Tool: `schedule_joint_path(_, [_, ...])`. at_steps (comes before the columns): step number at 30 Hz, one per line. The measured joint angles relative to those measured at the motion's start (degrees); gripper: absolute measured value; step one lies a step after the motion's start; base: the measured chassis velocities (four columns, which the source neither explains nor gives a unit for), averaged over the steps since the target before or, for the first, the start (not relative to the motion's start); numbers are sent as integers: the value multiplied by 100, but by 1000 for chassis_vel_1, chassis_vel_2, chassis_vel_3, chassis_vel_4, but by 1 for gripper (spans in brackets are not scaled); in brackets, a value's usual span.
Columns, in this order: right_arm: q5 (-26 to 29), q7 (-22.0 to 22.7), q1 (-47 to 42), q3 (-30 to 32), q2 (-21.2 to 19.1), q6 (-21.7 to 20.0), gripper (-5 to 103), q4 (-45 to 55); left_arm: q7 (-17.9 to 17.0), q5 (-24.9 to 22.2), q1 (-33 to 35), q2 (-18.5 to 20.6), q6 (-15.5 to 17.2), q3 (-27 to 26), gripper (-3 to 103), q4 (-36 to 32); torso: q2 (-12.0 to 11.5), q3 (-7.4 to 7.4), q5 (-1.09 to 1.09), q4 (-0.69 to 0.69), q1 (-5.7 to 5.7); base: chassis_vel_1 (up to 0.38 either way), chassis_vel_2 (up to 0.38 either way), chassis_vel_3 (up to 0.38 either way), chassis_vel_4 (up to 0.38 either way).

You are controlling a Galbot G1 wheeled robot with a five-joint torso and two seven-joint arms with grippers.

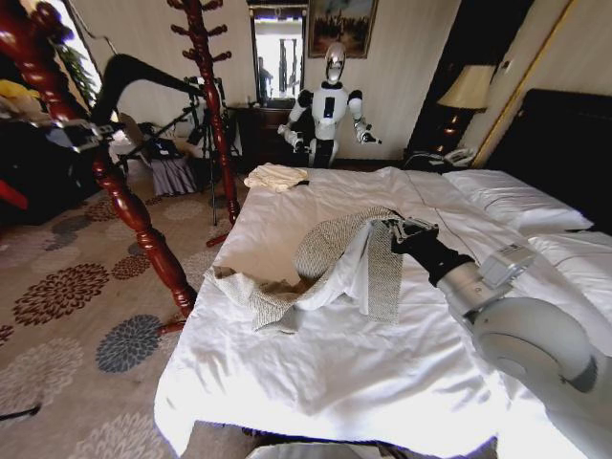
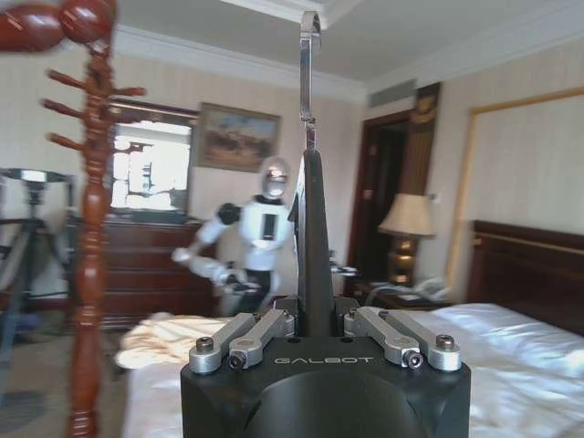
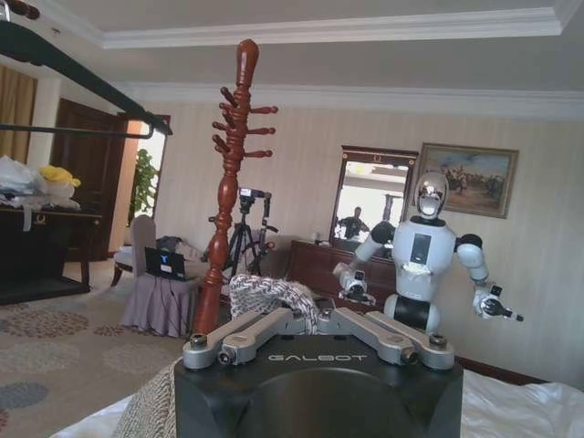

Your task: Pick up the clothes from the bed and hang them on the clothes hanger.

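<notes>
The grey-beige herringbone clothes [image 1: 330,253] lie spread across the white bed [image 1: 335,382], white lining showing. My right gripper [image 1: 400,229] is shut on one edge of them and holds that part a little above the duvet. In the right wrist view the woven fabric [image 3: 269,294] bunches between the closed fingers of that gripper [image 3: 310,319]. My left gripper [image 1: 84,132] is raised at the far left, off the bed, shut on the black clothes hanger [image 1: 143,72]. The left wrist view shows the hanger [image 2: 315,237] edge-on, upright in the gripper [image 2: 315,319], silver hook [image 2: 310,64] on top.
A red-brown turned wooden stand [image 1: 129,206] rises by the bed's left side, and a second one [image 1: 215,105] stands farther back. A cream folded cloth [image 1: 275,177] lies at the bed's far end. Another white robot [image 1: 330,100], a tripod and a lamp [image 1: 466,88] stand beyond.
</notes>
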Motion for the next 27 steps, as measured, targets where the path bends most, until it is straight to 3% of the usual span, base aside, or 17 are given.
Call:
schedule_joint_path(10, [154,338,8,24,-18,-294,1,0,917,-12,402,-516,-319,259,18,-579,0,0,0,0,0,0,0,0,0])
schedule_joint_path(13, [260,636,20,43,-18,-515,1,0,1190,-7,595,-630,-424,228,18,-776,0,0,0,0,0,0,0,0,0])
schedule_joint_path(15, [276,709,32,50,-18,-557,1,0,1281,-19,645,-661,-442,212,18,-846,0,0,0,0,0,0,0,0,0])
schedule_joint_path(20, [345,967,83,85,-32,-700,1,0,1926,-42,857,-969,-359,181,18,-1321,0,0,0,0,0,0,0,0,0])
schedule_joint_path(27, [507,1254,117,185,-138,-821,1,0,2037,-5,1066,-1229,-275,371,18,-1708,0,0,0,1,0,0,0,0,0])
